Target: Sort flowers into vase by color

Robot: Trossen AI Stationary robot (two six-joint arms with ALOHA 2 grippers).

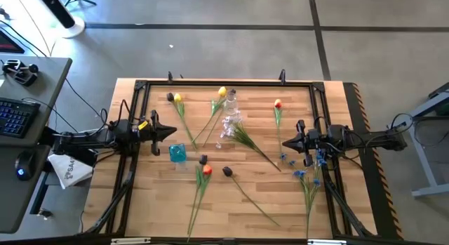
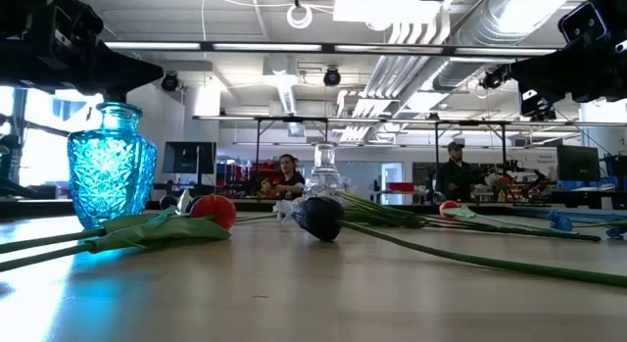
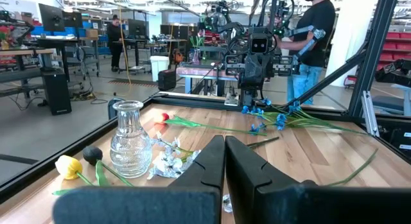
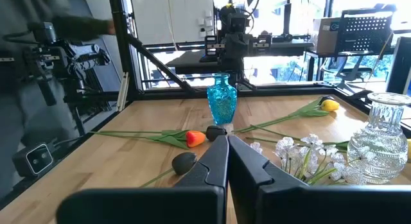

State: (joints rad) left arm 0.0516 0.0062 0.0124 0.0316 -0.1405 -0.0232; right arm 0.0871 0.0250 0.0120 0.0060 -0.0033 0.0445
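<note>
Left tool (image 1: 172,131) closed and empty above the bench's (image 1: 337,104) left side, right tool (image 1: 284,142) closed and empty at the right, flowers (image 1: 242,136) scattered flat between them, blue vase (image 1: 177,153) near left tool, clear vase (image 1: 229,102) mid-bench

Flowers (image 1: 242,136) lie scattered on the table (image 1: 337,210) around two vases (image 1: 229,103).

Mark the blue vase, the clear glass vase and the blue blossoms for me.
blue vase (image 4: 223,103), right wrist view, middle of its body.
clear glass vase (image 3: 130,142), left wrist view, its belly.
blue blossoms (image 1: 302,173), high view, flower cluster.
</note>
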